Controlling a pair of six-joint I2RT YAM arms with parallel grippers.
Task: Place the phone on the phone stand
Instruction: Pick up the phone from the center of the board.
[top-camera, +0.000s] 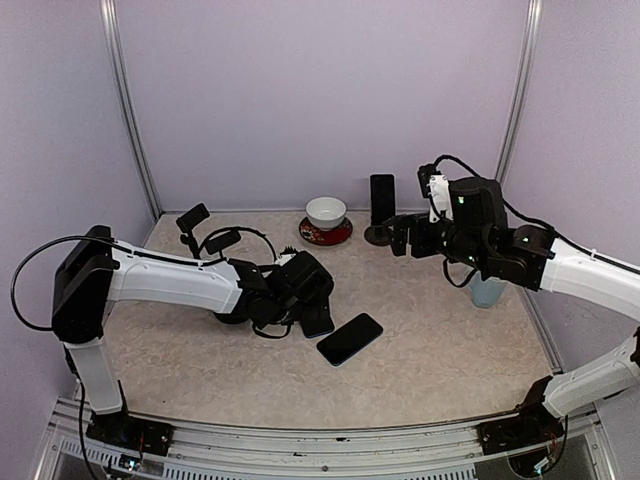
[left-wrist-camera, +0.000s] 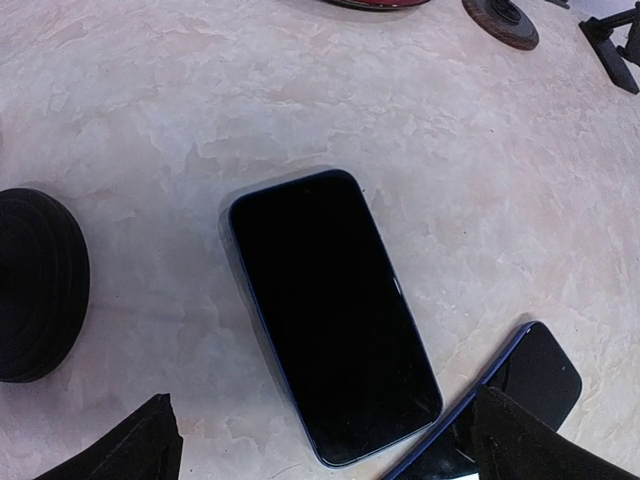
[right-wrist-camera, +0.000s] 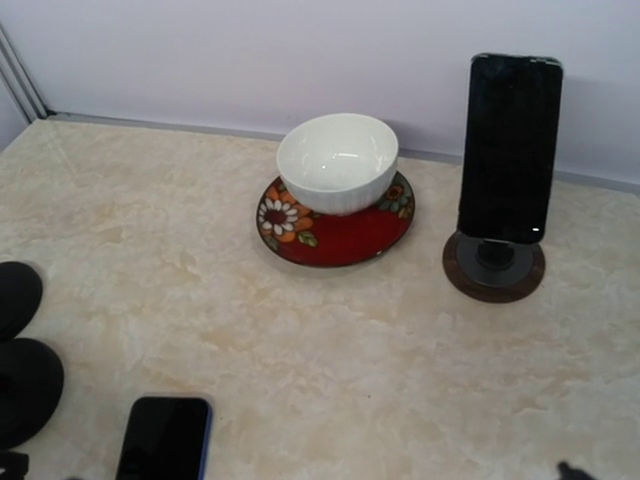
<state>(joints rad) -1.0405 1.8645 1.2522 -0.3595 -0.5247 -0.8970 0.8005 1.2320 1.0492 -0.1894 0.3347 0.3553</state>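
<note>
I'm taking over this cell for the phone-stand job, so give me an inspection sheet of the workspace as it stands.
Surface: beige marbled table, no spills seen.
Job's things: phone flat under the left gripper; second phone flat beside it; third phone upright on the round stand; two empty black phone stands at left.
Clutter: white bowl on red flowered plate; pale cup.
Grippers: left gripper open above the phone, not touching; right gripper open, holding nothing.
Cables: black cable looping off the left arm.
Surroundings: lilac walls, metal corner posts.
</note>
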